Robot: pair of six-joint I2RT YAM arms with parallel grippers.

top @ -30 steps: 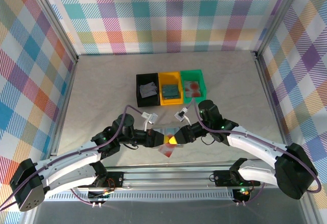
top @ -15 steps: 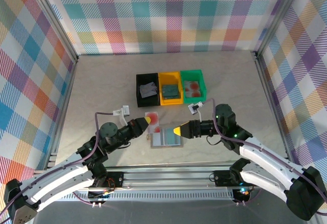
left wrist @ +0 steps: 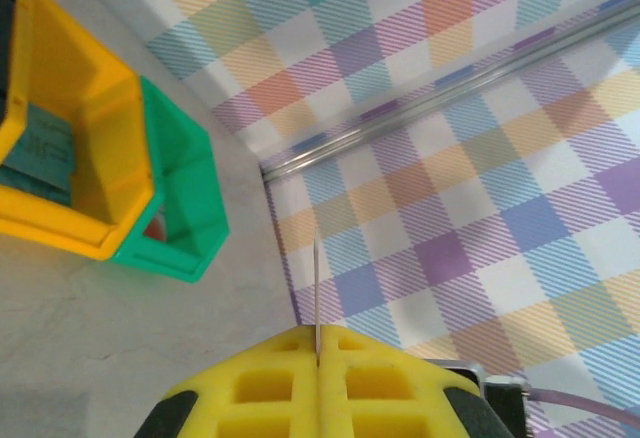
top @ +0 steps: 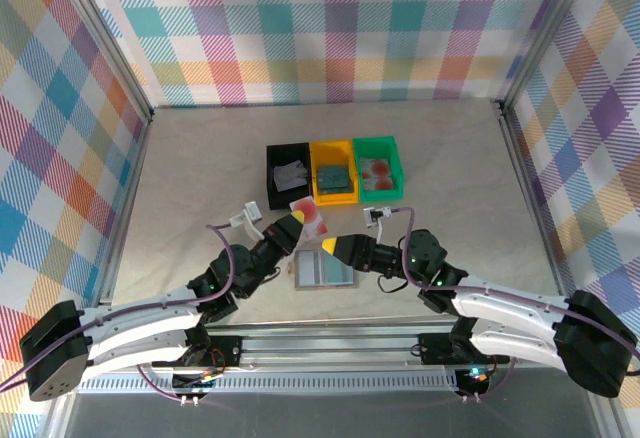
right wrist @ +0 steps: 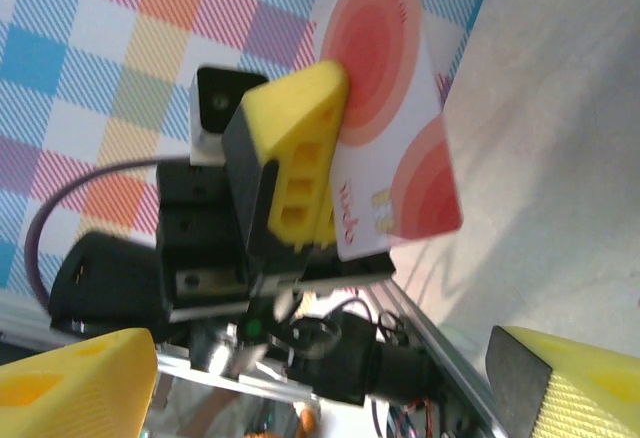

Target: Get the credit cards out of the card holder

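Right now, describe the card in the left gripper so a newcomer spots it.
Find the mid-table row: black plastic tray, yellow tray, green tray. Nearer the arms than the black and yellow ones, the left gripper pinches a thin white plastic card with reddish-pink circles. Unlike the reddish card lying in the green tray, it sits between yellow fingers.

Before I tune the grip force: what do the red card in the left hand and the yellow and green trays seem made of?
Red card: likely thin plastic, with a smooth printed face; edge-on in the left hand it is a mere line. Yellow tray and green tray: apparently moulded plastic, smooth, with thick walls of even colour.
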